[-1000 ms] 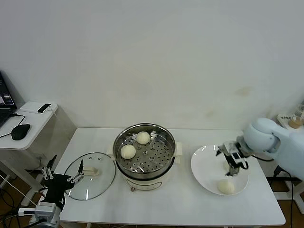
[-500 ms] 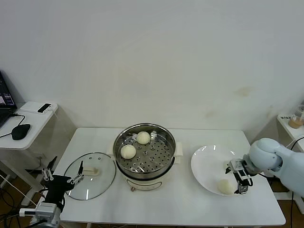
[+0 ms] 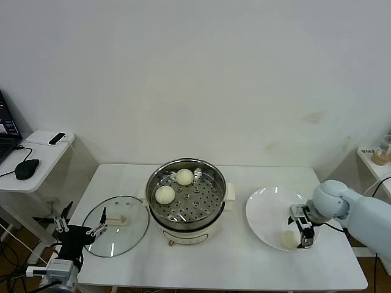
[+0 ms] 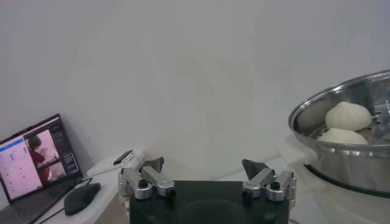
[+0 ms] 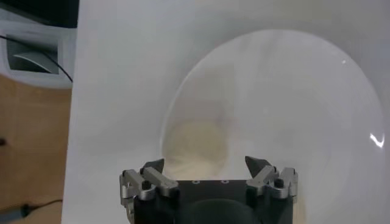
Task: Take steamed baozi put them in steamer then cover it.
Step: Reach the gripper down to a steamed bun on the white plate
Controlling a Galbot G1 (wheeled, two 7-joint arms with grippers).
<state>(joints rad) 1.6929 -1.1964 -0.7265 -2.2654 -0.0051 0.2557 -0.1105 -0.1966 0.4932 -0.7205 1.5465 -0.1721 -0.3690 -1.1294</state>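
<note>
The steel steamer [image 3: 185, 204] stands mid-table with two baozi [image 3: 184, 176] [image 3: 164, 195] on its perforated tray. A third baozi [image 3: 288, 239] lies on the white plate [image 3: 269, 207], near its front edge. My right gripper [image 3: 303, 231] is open, low over the plate, and right beside this baozi. In the right wrist view the baozi [image 5: 198, 143] lies between the open fingertips of that gripper [image 5: 205, 163]. The glass cover [image 3: 116, 218] lies flat on the table left of the steamer. My left gripper [image 3: 79, 231] is open and parked at the cover's left edge. A fourth baozi, also on the plate, is mostly hidden by my right gripper.
A side table with a mouse [image 3: 26, 169] and a laptop [image 4: 33, 161] stands to the left. In the left wrist view, the steamer [image 4: 347, 158] with two baozi shows beyond the left gripper [image 4: 204, 164]. The table's right edge is close to the plate.
My right gripper has moved from over the plate's back part down to the baozi at its front edge. The left arm and the cover have not moved.
</note>
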